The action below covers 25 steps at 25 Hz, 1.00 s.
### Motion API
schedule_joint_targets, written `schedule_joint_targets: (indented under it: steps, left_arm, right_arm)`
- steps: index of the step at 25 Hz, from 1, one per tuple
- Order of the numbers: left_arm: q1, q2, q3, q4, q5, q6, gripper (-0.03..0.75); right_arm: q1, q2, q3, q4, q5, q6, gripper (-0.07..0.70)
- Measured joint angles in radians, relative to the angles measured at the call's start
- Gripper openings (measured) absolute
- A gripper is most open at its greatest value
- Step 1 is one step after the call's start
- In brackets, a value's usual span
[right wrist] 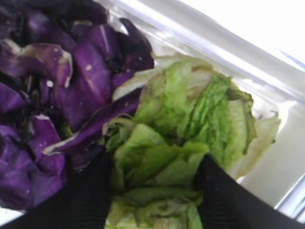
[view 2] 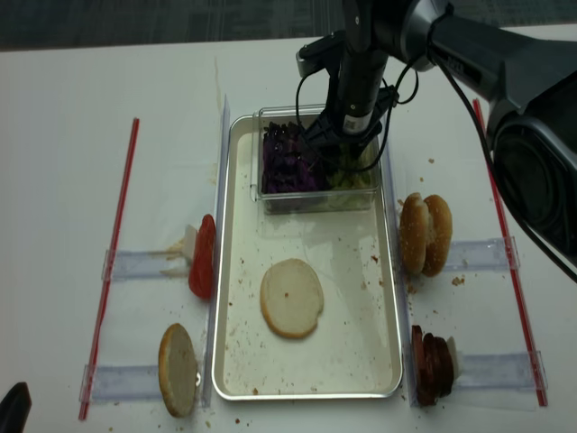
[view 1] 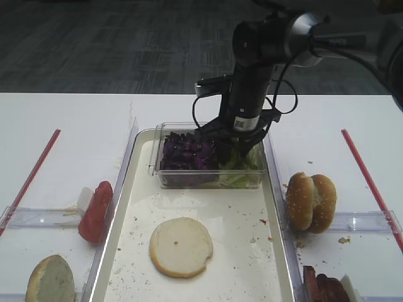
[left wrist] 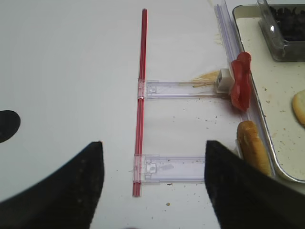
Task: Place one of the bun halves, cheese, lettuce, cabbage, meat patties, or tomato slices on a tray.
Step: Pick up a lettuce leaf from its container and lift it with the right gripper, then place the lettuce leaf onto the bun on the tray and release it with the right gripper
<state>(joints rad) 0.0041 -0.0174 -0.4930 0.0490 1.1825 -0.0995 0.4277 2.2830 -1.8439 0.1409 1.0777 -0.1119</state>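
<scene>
The right pincer [right wrist: 155, 191] straddles the lettuce [right wrist: 186, 124] inside the clear box [view 1: 208, 178], jaws part-open, nothing gripped yet. Best to close fully on green leaves only, clear of the cabbage [right wrist: 57, 90] beside them, then lift straight up.

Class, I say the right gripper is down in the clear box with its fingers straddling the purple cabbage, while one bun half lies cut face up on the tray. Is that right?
Not quite. The right gripper straddles the lettuce, not the cabbage beside it, as the right wrist view shows. The clear box, bun half and tray are as stated.

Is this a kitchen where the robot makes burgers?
Probably a lab burger station, not a real kitchen: a plain white table, red tape lines, and a tray with a bun half beside boxed lettuce.
</scene>
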Motion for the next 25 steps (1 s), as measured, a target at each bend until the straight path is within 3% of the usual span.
schedule_joint_targets:
  steps: [3,5,7,13,21,25]
  left_arm:
    - [0.0,0.0,0.0,0.0,0.0,0.0,0.453]
    - [0.0,0.0,0.0,0.0,0.0,0.0,0.453]
    - [0.0,0.0,0.0,0.0,0.0,0.0,0.453]
    - [0.0,0.0,0.0,0.0,0.0,0.0,0.453]
    - [0.0,0.0,0.0,0.0,0.0,0.0,0.453]
    - [0.0,0.0,0.0,0.0,0.0,0.0,0.453]
  right_arm:
    - [0.0,0.005,0.0,-0.006,0.0,0.0,0.272]
    - [0.0,0.005,0.0,-0.008,0.0,0.0,0.139]
    - [0.0,0.005,0.0,-0.01,0.002,0.0,0.073]
    - [0.0,-0.014,-0.005,-0.016,0.022,0.0,0.067]
    - [0.0,-0.094,-0.118,-0.035,0.135,0.0,0.065]
    - [0.0,-0.109,-0.165,-0.035,0.148,0.002,0.065]
